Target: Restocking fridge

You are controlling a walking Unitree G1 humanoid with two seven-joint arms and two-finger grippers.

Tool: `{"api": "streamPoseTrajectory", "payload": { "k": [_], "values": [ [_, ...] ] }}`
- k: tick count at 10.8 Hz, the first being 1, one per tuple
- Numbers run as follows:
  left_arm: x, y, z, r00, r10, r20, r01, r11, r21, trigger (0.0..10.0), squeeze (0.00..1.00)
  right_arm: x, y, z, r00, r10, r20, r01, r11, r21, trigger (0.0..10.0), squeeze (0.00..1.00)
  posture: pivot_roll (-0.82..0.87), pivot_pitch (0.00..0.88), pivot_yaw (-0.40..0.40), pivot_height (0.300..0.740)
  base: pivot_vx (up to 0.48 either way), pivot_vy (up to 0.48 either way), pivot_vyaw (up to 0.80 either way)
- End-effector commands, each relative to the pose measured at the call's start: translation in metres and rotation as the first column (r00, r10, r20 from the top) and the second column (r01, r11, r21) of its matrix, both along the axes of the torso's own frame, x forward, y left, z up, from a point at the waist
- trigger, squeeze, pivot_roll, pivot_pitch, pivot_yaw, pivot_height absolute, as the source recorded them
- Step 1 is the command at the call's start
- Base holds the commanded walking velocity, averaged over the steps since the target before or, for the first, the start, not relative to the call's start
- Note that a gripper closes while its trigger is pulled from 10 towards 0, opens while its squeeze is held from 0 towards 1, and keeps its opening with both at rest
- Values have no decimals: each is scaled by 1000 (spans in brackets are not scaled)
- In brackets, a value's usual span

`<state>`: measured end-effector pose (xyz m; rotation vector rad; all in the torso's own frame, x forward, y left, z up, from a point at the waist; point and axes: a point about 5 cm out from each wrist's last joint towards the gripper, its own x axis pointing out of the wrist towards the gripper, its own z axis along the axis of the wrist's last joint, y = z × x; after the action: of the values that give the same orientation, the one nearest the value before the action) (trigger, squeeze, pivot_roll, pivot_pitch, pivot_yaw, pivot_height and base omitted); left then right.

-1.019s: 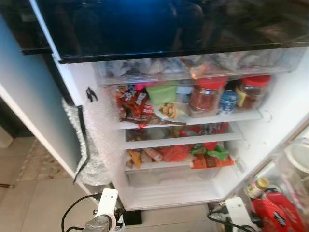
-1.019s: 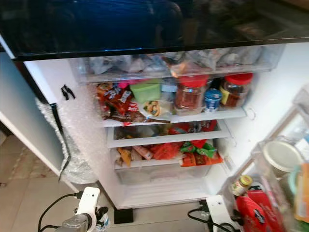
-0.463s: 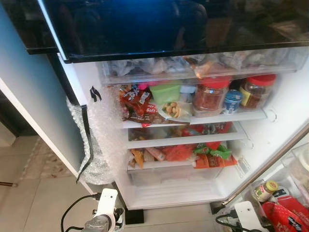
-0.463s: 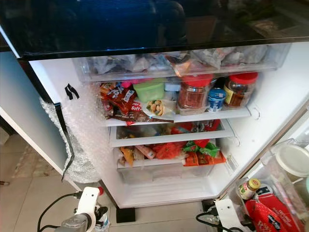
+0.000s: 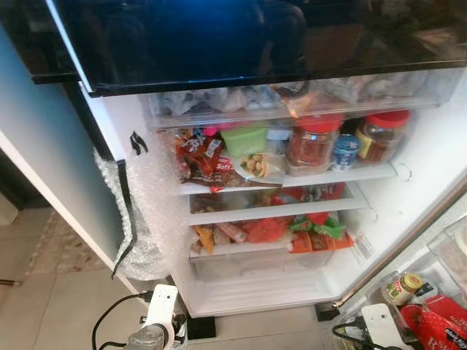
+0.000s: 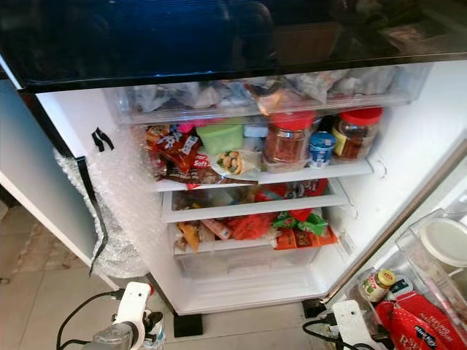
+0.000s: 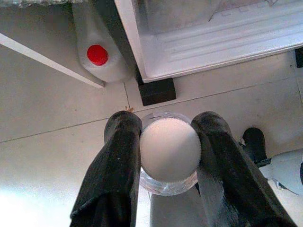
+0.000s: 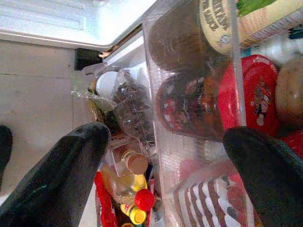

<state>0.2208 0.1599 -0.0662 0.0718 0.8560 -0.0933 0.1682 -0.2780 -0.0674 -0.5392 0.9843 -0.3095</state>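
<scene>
Fridge open, its white shelves packed with glossy packets and two red-lidded jars.
The left gripper, at 7 o'clock low before the fridge, pinches a clear round jar with a matte white cap over pale floor tiles. The right gripper, at 5 o'clock, is spread wide at the ribbed clear door bin.

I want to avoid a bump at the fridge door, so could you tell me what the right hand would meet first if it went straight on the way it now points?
Most likely the clear door bin: the open right hand points at its wall, with jars behind. Depth is hard to judge, so the oil bottle below may be nearer.
</scene>
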Motion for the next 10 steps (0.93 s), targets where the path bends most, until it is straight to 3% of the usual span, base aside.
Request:
{"api": "streamPoseTrajectory", "payload": {
  "k": [1,5,8,9,10],
  "values": [
    [-3,1,-2,1000,-4,-14,4,1000,7,10000,0,2,-6,4,1000,-17,20,18,1000,-20,10000,0,-182,15,16,740,0,0,0],
    [-2,1,-2,1000,-4,-11,4,1000,6,10000,0,2,-5,3,1000,-22,22,23,1000,-4,10000,0,-183,16,16,740,0,0,0],
    [-3,0,-2,1000,-4,-14,4,1000,2,10000,0,0,20,-8,1000,10,11,-12,980,200,10000,0,-181,22,15,740,0,0,0],
    [-3,1,-2,1000,-2,-15,2,1000,2,10000,0,8,27,-6,995,-33,93,6,959,282,10000,0,-181,22,15,740,0,0,0],
    [-4,1,-2,1000,-1,-17,1,1000,3,10000,0,8,30,-7,997,-11,74,-11,955,296,10000,0,-185,27,15,740,0,0,0]
  ]
}}
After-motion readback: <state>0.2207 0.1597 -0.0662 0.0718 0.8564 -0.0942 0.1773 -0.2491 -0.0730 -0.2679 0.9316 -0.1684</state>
